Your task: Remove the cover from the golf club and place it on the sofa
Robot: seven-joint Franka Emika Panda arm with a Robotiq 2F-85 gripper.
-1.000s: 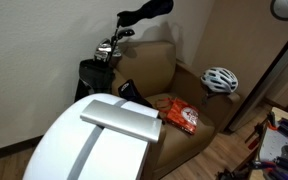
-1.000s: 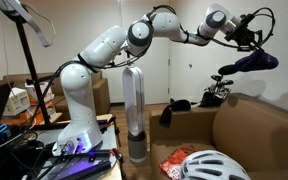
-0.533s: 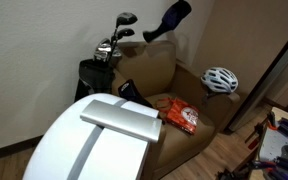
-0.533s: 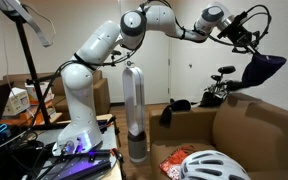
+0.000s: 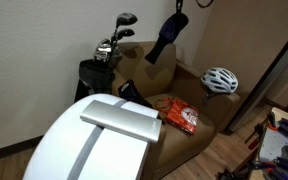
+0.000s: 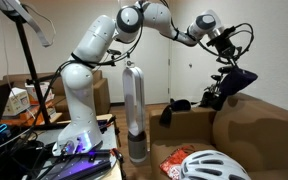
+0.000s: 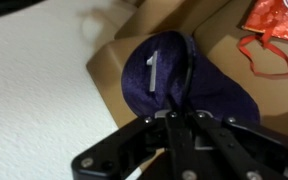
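My gripper (image 7: pixel 180 117) is shut on the cover (image 7: pixel 184 80), a dark-blue soft sock with a white "1". In both exterior views the cover (image 5: pixel 167 40) (image 6: pixel 236 82) hangs from the gripper (image 6: pixel 227 58) above the back of the brown sofa (image 5: pixel 149 72). The golf club (image 5: pixel 127 19) stands bare in the black golf bag (image 5: pixel 92 76), its dark bulbous head showing left of the cover. The sofa's back edge (image 6: pixel 254 125) lies below the hanging cover.
On the sofa arm lies a white bike helmet (image 5: pixel 220 79), on the seat an orange packet (image 5: pixel 179 116) and a black item (image 5: pixel 132 92). Silver iron clubs (image 5: pixel 106 47) stick out of the bag. A large white curved object (image 5: pixel 99 140) fills the foreground. A tower fan (image 6: pixel 133 110) stands beside the arm.
The cover came off the club head and moved right and down toward the sofa. It now hangs more upright from the gripper. The club head is bare.
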